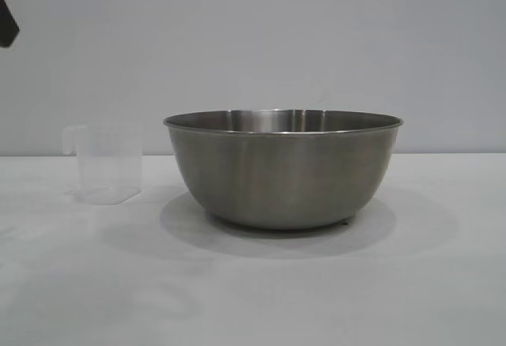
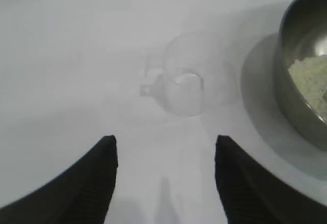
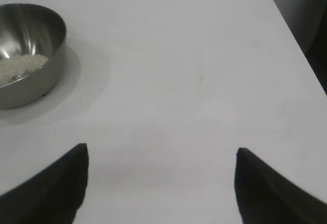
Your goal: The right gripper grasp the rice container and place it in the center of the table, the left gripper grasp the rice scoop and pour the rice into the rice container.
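A steel bowl (image 1: 283, 168) stands upright near the middle of the white counter (image 1: 253, 298), a pale heap of rice (image 2: 312, 78) lying inside it. Just beside it, on the left arm's side and not touching it, sits the small clear plastic scoop (image 1: 104, 163), upright and, as far as can be seen, empty.

The left end effector (image 2: 164, 155) hovers above the counter with its fingers spread wide and nothing between them, the scoop in line ahead of it. The right end effector (image 3: 161, 157), equally wide open and empty, hangs over bare counter well apart from the bowl.

By the look of things the job is essentially finished: bowl placed, rice poured, scoop set down. Only parking the arms would seem to be left.
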Robot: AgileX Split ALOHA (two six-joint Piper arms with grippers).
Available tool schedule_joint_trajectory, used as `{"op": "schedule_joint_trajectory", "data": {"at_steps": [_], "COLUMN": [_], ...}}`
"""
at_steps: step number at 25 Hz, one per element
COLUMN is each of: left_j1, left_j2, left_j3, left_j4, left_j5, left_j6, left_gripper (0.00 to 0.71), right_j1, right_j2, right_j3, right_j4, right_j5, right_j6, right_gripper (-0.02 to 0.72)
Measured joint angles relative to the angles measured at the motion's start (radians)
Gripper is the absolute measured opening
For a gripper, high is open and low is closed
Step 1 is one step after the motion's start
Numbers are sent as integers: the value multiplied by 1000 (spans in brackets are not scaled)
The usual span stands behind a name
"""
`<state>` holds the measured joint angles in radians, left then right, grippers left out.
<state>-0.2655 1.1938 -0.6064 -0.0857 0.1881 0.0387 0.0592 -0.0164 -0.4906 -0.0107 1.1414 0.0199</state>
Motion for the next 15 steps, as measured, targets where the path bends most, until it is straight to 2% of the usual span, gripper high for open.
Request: {"op": "schedule_joint_trajectory", "data": {"at_steps": [5,15], "left_j1": [0,0], "left_j2": [-132,-462], "left_j3": [-66,-73], "left_j4": [0,0], "left_j5": [255,538], "left_j6": [90,141], "left_gripper": [370,370], "right_j1": [0,0], "right_j2": [0,0], "right_j3": [0,0], "right_j4": [0,0], "right_j5": [0,0], "right_j6": [0,0], "right_gripper": [505,505]}}
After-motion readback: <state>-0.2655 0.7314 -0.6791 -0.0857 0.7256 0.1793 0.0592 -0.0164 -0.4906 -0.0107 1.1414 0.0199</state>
